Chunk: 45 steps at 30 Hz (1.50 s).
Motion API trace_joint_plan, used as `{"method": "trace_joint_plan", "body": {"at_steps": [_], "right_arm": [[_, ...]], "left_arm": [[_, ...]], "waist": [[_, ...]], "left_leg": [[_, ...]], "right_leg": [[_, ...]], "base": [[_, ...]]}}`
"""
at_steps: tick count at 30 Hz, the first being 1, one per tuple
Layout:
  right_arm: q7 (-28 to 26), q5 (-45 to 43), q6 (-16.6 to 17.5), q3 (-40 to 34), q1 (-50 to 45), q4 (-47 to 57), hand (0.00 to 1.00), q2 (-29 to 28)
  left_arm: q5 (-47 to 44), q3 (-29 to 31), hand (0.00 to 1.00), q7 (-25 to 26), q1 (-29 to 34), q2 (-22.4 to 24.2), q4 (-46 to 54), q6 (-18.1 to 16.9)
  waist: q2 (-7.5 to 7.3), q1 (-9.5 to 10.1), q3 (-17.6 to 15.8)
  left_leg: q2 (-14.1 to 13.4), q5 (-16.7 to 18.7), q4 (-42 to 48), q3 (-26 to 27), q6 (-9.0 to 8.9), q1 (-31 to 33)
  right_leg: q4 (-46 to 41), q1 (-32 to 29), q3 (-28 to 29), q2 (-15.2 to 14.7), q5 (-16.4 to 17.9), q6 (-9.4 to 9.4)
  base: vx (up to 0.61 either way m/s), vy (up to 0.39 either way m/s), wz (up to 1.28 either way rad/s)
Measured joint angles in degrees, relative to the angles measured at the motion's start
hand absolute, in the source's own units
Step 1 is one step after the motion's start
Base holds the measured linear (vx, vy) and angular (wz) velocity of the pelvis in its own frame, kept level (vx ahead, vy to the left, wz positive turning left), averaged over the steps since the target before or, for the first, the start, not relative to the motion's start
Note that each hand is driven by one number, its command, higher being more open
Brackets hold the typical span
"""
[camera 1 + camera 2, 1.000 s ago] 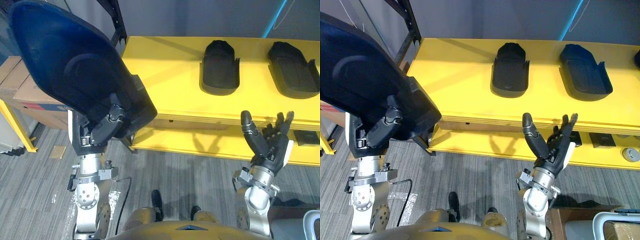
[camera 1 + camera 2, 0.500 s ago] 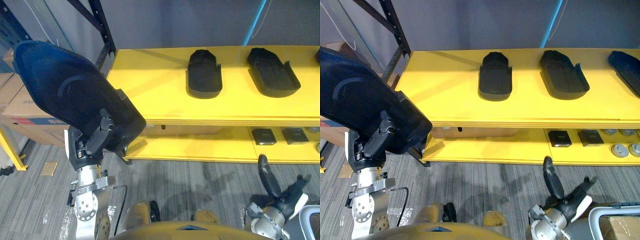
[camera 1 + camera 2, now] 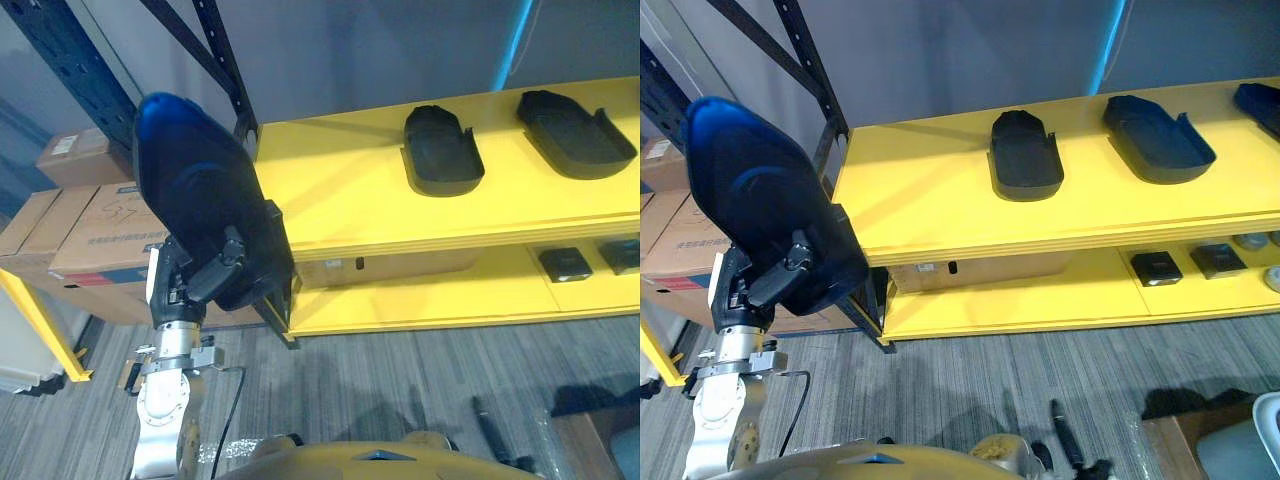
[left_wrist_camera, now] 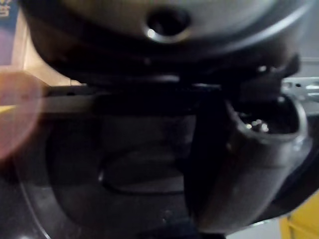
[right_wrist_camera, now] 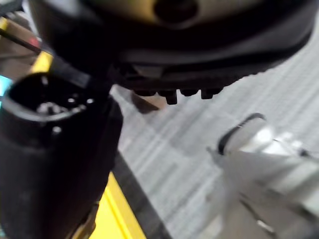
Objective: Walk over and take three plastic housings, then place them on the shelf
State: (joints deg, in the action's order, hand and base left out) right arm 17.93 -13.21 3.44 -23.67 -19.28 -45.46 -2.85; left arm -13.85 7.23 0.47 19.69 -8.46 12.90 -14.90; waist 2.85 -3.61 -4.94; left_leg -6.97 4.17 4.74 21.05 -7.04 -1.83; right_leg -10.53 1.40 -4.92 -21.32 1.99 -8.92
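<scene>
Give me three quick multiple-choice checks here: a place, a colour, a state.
1. The blue housing is: A in the left hand; B on the floor; C on a cardboard box.
2. The shelf is: A grey; B yellow; C white.
3. The left hand is: A open and empty; B shut on the housing; C flat on the shelf.
Answers: 1 A, it is raised in that hand's grip; 2 B, both boards are yellow; 3 B, the thumb clamps across the housing.
</scene>
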Motion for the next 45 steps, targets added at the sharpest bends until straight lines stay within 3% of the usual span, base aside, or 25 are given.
{"method": "trace_joint_plan", "body": {"at_steps": [3,5,8,13,15,19,23,30,38,43,44,45], "right_arm": [[-0.9,2.5,-2.2,0.2,-0.8,-2.8,1.0,0.3],[-2.1,4.4,-3.1,0.3,-1.7,-4.3,1.0,1.0],[-6.3,6.2,-4.0,0.9,-2.0,-6.6,1.0,3.7],[-11.7,6.2,-4.3,-1.0,0.8,-7.9,1.0,9.4],[-13.1,6.2,-4.2,-2.4,1.6,-8.1,1.0,9.9],[-15.7,6.3,-4.3,-2.8,2.3,-8.5,1.0,9.5],[-18.5,6.3,-5.7,-2.4,2.5,-8.9,1.0,9.0],[-20.7,6.1,-5.9,1.8,2.9,-8.7,1.0,8.9],[-21.4,5.9,-5.6,5.3,4.5,-4.4,1.0,9.2],[-21.3,5.4,-6.5,6.2,4.5,-2.7,1.0,9.8],[-21.3,5.2,-6.5,6.2,4.5,-2.6,1.0,9.7],[-21.4,4.9,-6.5,6.3,4.5,-2.4,1.0,9.7]], "left_arm": [[-3.6,1.3,0.0,-2.8,-0.4,-1.8,-0.1,2.4],[-6.1,1.1,0.0,-4.7,-2.7,-2.6,-1.2,4.4],[-12.0,0.4,0.0,-8.4,-11.4,-5.2,-6.1,9.3],[-21.6,-1.6,0.0,-11.6,-22.6,-10.0,-11.5,15.2],[-24.1,-2.0,0.0,-12.5,-26.8,-11.0,-13.3,15.5],[-24.8,-2.0,0.0,-10.6,-34.1,-14.4,-16.4,15.5],[-24.7,-0.9,0.0,-5.4,-39.7,-18.5,-23.2,18.0],[-23.5,3.0,0.0,1.2,-45.5,-20.1,-29.2,20.3],[-24.1,7.1,0.0,1.8,-49.3,-21.3,-29.1,21.2],[-24.1,8.4,0.0,2.1,-50.8,-21.3,-29.1,22.8],[-24.1,8.7,1.0,2.1,-51.5,-21.3,-29.2,23.9],[-24.1,9.0,1.0,2.1,-51.7,-21.3,-29.2,24.4]], "waist": [[-1.31,-1.42,1.1],[-1.37,-1.58,1.4],[-0.26,-2.45,0.9],[3.19,-4.62,-1.5],[3.09,-5.33,-2.3],[2.17,-6.24,-3.5],[1.96,-7.16,-5.7],[1.02,-7.77,-9.7],[0.28,-7.48,-13.5],[0.28,-7.01,-14.0],[0.25,-6.77,-14.0],[0.23,-6.64,-14.3]], "left_leg": [[0.2,-2.2,-3.6,-0.1,-0.08,0.4],[-0.2,-3.8,-5.6,-0.5,-0.52,0.4],[-2.1,-7.9,-9.7,-1.0,-1.68,0.3],[-3.7,-9.6,-9.6,0.4,-1.52,0.5],[-3.8,-9.6,-9.6,0.9,-1.48,0.1],[-3.8,-9.5,-9.6,2.1,-1.59,-0.8],[-3.6,-9.6,-9.5,3.1,-1.52,-0.7],[-3.7,-9.7,-7.9,3.7,-1.41,1.2],[-4.8,-9.1,-5.1,3.4,-1.74,3.9],[-5.1,-8.8,-4.7,3.4,-1.93,5.0],[-5.1,-8.8,-4.5,3.4,-1.96,5.4],[-5.2,-8.8,-4.3,3.5,-1.98,5.4]], "right_leg": [[2.8,-0.2,-3.8,0.3,-1.2,-0.44],[3.7,-0.2,-4.7,1.5,-1.2,-0.45],[5.2,-0.7,-5.9,4.3,-0.9,-0.88],[5.6,-2.3,-3.9,6.1,-0.5,-1.3],[5.5,-2.5,-3.1,6.2,-0.5,-1.32],[5.1,-2.9,-1.7,6.2,-0.5,-1.42],[3.7,-4.5,-0.2,6.2,-0.5,-1.48],[-0.5,-8.5,1.4,6.0,1.2,-1.47],[-4.5,-11.6,1.6,6.1,3.1,-1.19],[-6.0,-13.1,1.6,6.2,3.8,-0.99],[-6.4,-13.5,1.6,6.1,4.0,-0.96],[-6.5,-13.5,1.6,6.2,4.0,-0.93]], "base": [[-0.05,0.016,0.02],[-0.02,-0.057,0.14],[-0.04,-0.086,0.1],[-0.07,-0.056,-0.23],[-0.06,-0.001,-0.21],[-0.04,0.017,-0.17],[-0.02,0.014,-0.12],[0.0,-0.001,-0.06],[-0.01,-0.019,0.02],[-0.01,-0.011,0.01],[0.0,0.0,0.0],[0.0,0.0,0.0]]}}
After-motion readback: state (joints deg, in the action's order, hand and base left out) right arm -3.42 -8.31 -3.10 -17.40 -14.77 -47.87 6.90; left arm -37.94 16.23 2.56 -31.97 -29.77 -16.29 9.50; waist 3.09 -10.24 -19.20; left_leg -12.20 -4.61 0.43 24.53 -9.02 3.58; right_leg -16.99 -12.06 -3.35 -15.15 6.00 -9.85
